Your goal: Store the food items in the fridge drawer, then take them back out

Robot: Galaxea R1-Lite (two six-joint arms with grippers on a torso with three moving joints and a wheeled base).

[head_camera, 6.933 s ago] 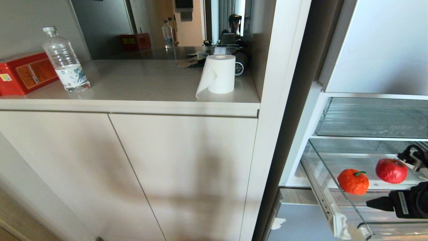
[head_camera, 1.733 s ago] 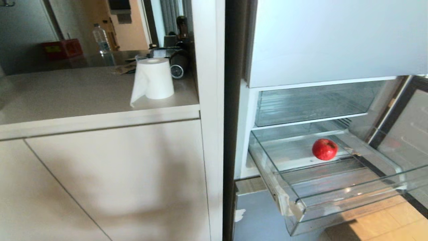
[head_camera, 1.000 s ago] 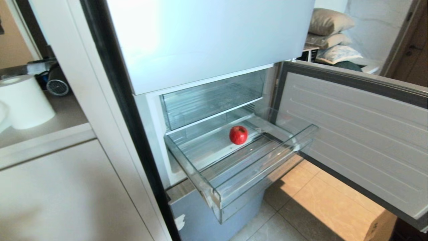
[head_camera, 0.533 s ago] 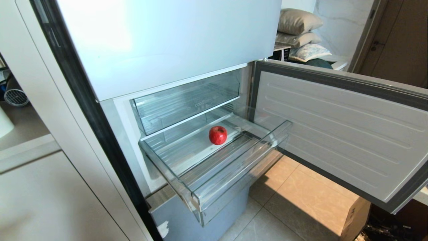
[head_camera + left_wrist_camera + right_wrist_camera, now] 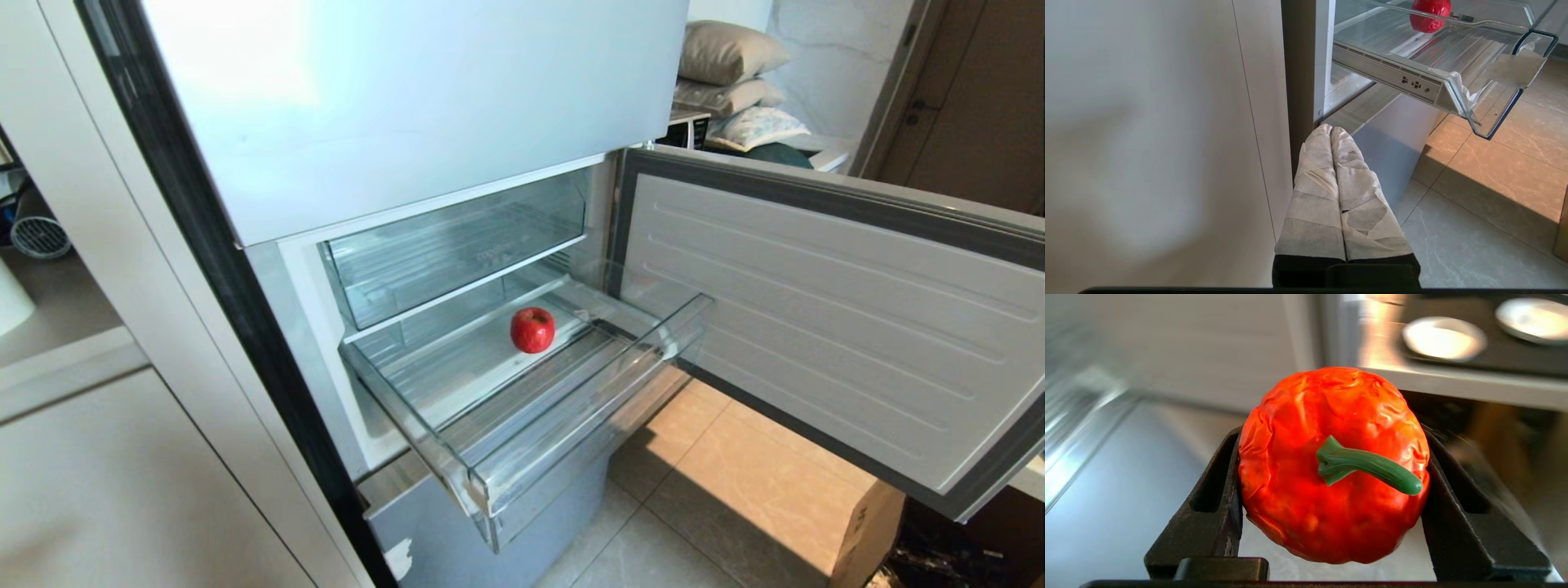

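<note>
Sunlit tiled floor [image 5: 735,457], white cabinet [image 5: 122,490] (pillows [image 5: 731,53] behind)

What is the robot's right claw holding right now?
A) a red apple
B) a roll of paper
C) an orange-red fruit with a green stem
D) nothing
C: in the right wrist view the right claw grips the orange-red fruit with a green stem between its black fingers, while the red apple sits alone in the fridge drawer.
</note>
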